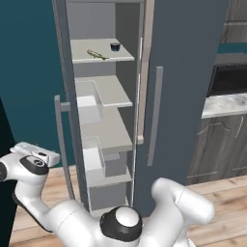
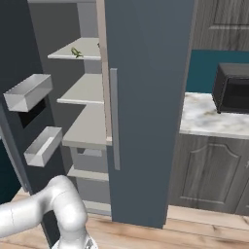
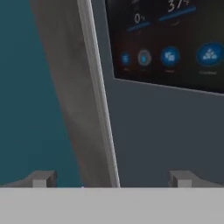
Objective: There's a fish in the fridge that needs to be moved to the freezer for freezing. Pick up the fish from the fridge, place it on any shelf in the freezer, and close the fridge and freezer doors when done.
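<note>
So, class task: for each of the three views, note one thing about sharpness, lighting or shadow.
Left base view: flat, even light, soft shading under the light grey freezer shelves. Right base view: the slate-grey plain fridge door shows no glare. Hand view: blurred at close range, the dark lit panel with blue icons glows, its digits smeared, the pale grey door edge soft.

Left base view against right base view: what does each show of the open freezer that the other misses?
Left base view: a small dark cup on the top shelf. Right base view: the inner face of the open freezer door. Both: the green fish on the top shelf, the closed plain fridge door with its bar handle, and the dark microwave on the marble counter.
</note>
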{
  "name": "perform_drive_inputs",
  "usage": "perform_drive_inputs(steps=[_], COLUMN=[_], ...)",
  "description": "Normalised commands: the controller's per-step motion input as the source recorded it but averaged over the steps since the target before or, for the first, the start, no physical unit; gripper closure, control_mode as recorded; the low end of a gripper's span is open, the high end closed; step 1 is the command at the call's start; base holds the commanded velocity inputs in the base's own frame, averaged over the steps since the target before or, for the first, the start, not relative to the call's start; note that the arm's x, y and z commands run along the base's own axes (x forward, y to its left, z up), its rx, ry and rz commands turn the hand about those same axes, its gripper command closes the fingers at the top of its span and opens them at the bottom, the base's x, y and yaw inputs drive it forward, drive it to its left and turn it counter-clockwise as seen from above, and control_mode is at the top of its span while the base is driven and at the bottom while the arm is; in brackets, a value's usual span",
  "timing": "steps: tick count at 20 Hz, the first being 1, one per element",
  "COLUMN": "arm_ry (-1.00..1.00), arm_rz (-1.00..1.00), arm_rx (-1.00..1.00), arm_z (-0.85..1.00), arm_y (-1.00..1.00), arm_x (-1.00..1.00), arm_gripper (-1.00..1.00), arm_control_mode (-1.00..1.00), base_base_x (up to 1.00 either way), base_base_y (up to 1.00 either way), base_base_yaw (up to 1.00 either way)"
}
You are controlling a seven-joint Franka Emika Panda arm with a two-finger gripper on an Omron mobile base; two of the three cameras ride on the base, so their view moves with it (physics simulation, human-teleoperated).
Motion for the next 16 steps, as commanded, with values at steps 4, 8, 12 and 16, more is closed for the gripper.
perform_drive_inputs(steps=[4,8,12,16], arm_ry=[0.01,0.0,0.0,0.0], arm_rz=[0.0,0.0,0.0,0.0], arm_rx=[0.02,0.07,0.1,0.2], arm_z=[0.0,0.0,0.0,0.25], arm_y=[-0.85,-1.0,-1.0,-1.0], arm_x=[0.34,0.08,0.22,0.39], arm_gripper=[-1.0,-1.0,-1.0,-1.0], arm_control_mode=[-1.0,-1.0,-1.0,-1.0], base_base_x=[0.0,0.0,0.0,0.0], base_base_y=[0.0,0.0,0.0,0.0], base_base_yaw=[0.0,0.0,0.0,0.0])
